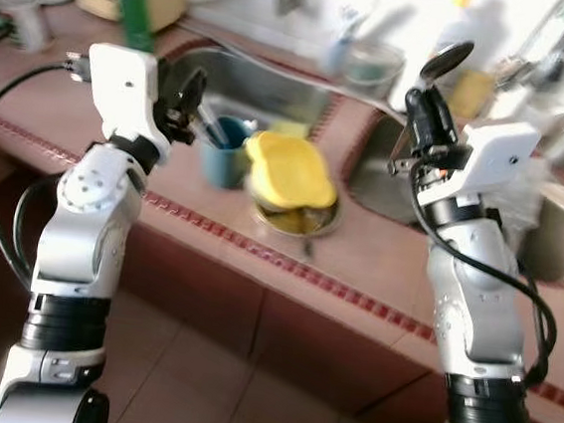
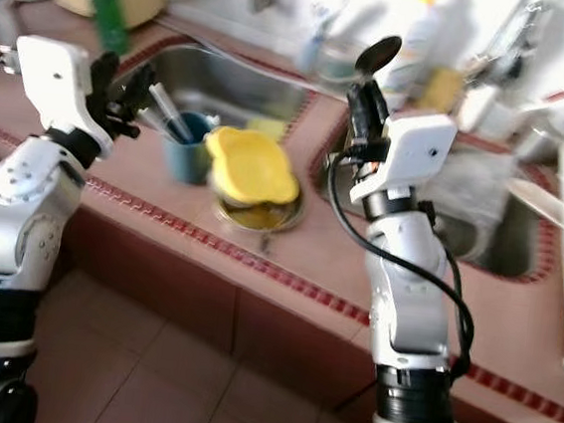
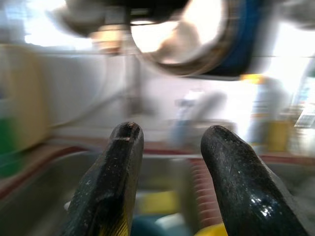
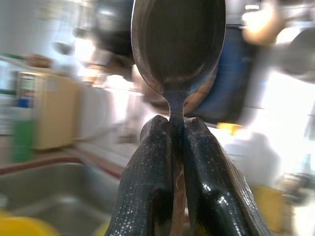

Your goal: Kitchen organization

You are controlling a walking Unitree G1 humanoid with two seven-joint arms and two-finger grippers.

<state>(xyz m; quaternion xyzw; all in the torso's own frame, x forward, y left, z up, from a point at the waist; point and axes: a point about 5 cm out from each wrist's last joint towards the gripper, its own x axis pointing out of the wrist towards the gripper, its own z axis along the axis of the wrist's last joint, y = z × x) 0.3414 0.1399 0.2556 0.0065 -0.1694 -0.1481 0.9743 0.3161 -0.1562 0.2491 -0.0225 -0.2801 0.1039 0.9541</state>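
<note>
Right gripper (image 1: pixel 425 93) clamped on upright spoon (image 1: pixel 446 58), with blue cup (image 1: pixel 225 152) lower left, nearer the open left gripper (image 1: pixel 190 103).

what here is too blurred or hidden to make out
- Contents of the steel bowl: covered by the yellow plastic dish in the eye views.
- Handle of the metal spoon: buried between the right gripper fingers in the right wrist view.
- Items inside the teal cup: motion blur.
- Bottles behind the sink: overexposed, unreadable.
</note>
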